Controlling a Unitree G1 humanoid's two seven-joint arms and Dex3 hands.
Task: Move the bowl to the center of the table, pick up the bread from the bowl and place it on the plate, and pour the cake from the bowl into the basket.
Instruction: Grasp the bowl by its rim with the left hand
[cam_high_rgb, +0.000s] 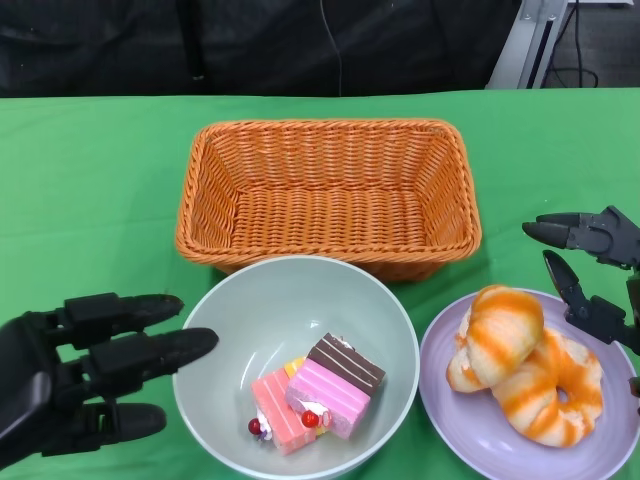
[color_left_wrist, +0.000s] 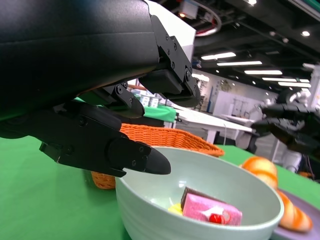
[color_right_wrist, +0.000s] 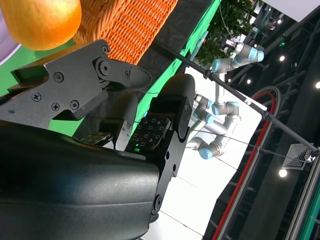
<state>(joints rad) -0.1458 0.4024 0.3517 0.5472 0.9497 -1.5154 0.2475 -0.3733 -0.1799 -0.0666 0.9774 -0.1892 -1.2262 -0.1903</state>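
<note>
Bread's on the purple plate (cam_high_rgb: 600, 450), so we're on the pour. Our left hand (cam_high_rgb: 75, 365) is spread and empty just beside the pale green ceramic bowl (cam_high_rgb: 230, 320). Grip the rim firmly, tip slowly so the pink layered cake pieces (cam_high_rgb: 315, 392) drop into the orange wicker basket (cam_high_rgb: 200, 190) beyond the fingers. Right hand (cam_high_rgb: 595, 270) hangs splayed, empty.

Table (cam_high_rgb: 90, 190) cover: plain green. Basket (cam_high_rgb: 328, 190): orange woven wicker. Bowl (cam_high_rgb: 250, 320): pale grey-green. Cake (cam_high_rgb: 318, 392) pieces: pink layered, one brown-topped with striping, red beads. Plate (cam_high_rgb: 450, 400): lilac. Bread (cam_high_rgb: 520, 362): cream with orange swirls. My left hand (cam_high_rgb: 75, 360) and right hand (cam_high_rgb: 595, 275): black.
</note>
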